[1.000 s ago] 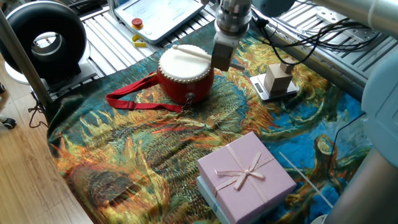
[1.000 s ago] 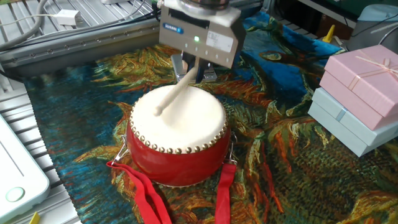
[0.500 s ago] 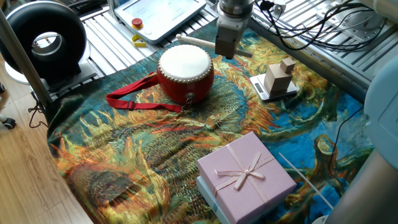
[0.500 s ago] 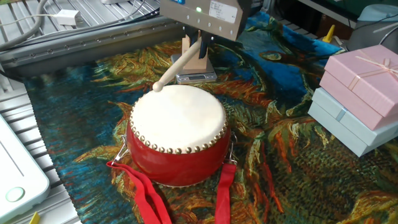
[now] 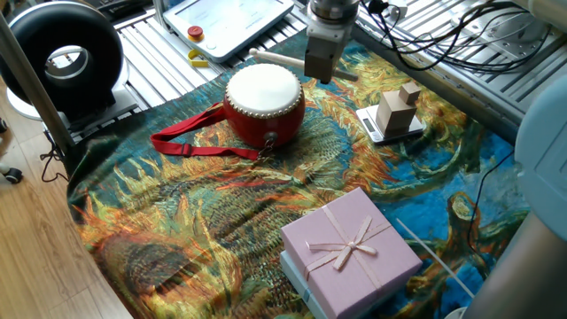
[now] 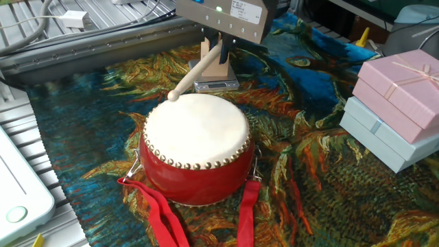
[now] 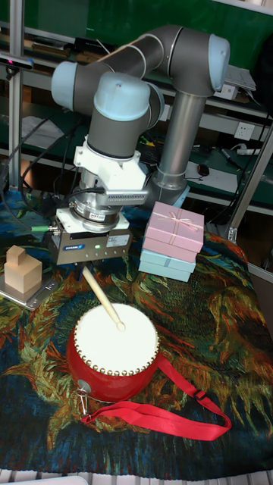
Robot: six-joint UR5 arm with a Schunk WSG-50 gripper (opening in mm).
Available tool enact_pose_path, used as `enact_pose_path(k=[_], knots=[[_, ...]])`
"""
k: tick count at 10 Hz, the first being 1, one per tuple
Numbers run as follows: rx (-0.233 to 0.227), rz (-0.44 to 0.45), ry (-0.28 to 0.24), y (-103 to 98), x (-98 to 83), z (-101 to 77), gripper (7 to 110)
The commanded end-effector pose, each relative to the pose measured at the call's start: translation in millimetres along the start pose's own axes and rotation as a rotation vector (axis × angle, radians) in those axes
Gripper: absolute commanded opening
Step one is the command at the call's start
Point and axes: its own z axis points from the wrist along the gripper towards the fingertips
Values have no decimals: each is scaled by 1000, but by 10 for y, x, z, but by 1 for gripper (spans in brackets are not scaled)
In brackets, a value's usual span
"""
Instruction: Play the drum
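The drum (image 5: pixel 263 99) has a red body and a cream skin head, and stands on the patterned cloth; it also shows in the other fixed view (image 6: pixel 197 140) and the tall view (image 7: pixel 114 355). Its red strap (image 5: pixel 190 142) trails to the left. My gripper (image 5: pixel 320 76) hangs just behind the drum, shut on a pale wooden drumstick (image 5: pixel 275 58). The drumstick (image 6: pixel 196 73) slants down from the gripper (image 6: pixel 221 45) toward the head. Its rounded tip hovers a little above the skin near the far rim, not touching. In the tall view the drumstick (image 7: pixel 102 298) points from the gripper (image 7: pixel 85 267) over the head.
A lilac gift box (image 5: pixel 350 246) sits on a pale blue box at the front right. Wooden blocks (image 5: pixel 396 112) stand on a small scale to the right of the drum. A black ring-shaped device (image 5: pixel 62 51) and a white pendant (image 5: pixel 221 19) lie at the back left. Cables run along the back right.
One second ago the drumstick lay down on the skin with the gripper low. The gripper has since risen and lifted the stick clear; it has barely moved in the last half second.
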Motion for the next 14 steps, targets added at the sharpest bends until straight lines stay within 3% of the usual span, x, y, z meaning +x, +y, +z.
enact_pose_path(k=[1,6,14], knots=[[-38,12,-20,72,-114,108,7],[-1,12,-19,68,-249,351,7],[-35,26,-37,120,-341,471,7]])
